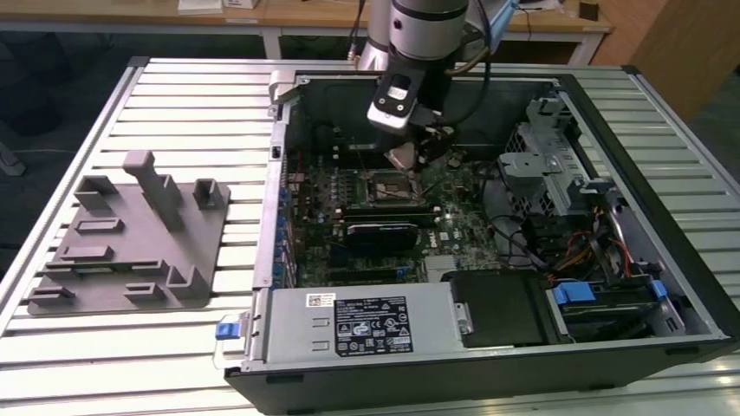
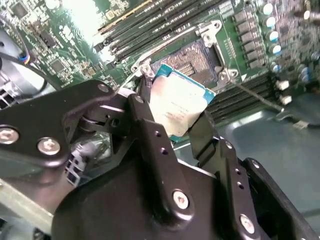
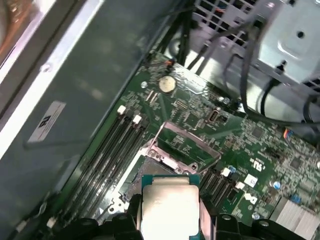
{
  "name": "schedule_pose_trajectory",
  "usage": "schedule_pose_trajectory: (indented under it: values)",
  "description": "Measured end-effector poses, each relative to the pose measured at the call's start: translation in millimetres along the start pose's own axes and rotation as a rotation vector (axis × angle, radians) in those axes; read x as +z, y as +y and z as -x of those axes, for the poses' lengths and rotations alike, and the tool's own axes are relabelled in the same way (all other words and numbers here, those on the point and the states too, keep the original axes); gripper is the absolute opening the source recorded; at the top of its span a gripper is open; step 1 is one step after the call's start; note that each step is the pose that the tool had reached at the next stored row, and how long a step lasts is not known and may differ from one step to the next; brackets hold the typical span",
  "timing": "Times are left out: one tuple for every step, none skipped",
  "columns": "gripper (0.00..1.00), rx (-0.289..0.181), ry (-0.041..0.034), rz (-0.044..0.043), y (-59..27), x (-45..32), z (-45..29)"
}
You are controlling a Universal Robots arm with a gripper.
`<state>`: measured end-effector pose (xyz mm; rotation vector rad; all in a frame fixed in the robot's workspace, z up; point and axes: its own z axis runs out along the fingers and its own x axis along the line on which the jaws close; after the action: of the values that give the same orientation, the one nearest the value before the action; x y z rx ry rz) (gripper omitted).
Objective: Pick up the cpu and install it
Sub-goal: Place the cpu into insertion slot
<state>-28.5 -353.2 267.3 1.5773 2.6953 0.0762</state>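
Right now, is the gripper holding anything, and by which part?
Yes: the small flat square cpu with a shiny silver-grey top is pinched in the gripper by two opposite side edges, above the dark motherboard socket.

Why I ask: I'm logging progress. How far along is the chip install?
Done: the chip has been picked up and is clamped in the gripper. In hand: it hangs close to the open socket inside the computer case. Left: the chip is not yet seated; the socket is bare and its metal frame stands raised.
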Motion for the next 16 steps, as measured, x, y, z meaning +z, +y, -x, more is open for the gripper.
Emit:
schedule_pose_trajectory:
  values:
    - [0.54,0.018,-0.0009,0.0002,0.0,0.2,0.0]
    - [0.54,0.036,-0.0018,0.0002,0.0,0.4,0.0]
    - [0.54,0.054,-0.0027,0.0004,0.0,0.7,0.0]
    - [0.54,0.072,-0.0037,0.0006,-0.1,0.9,0.0]
    - [0.54,0.090,-0.0046,0.0008,-0.1,1.1,0.0]
    - [0.54,0.108,-0.0055,0.0010,-0.1,1.4,0.0]
    - [0.54,0.126,-0.0064,0.0012,-0.1,1.6,0.0]
    - [0.54,0.145,-0.0074,0.0013,-0.1,1.9,0.0]
    - [0.54,0.163,-0.0083,0.0014,-0.1,2.1,0.0]
    - [0.54,0.181,-0.0093,0.0016,-0.1,2.3,0.0]
    - [0.54,0.199,-0.0102,0.0018,-0.1,2.6,0.0]
    - [0.54,0.217,-0.0111,0.0020,-0.1,2.8,0.0]
    - [0.54,0.235,-0.0120,0.0022,-0.1,3.0,0.0]
    - [0.54,0.253,-0.0129,0.0023,-0.2,3.3,0.0]
    - [0.54,0.272,-0.0139,0.0025,-0.2,3.5,0.0]
    - [0.54,0.290,-0.0148,0.0027,-0.2,3.8,0.0]
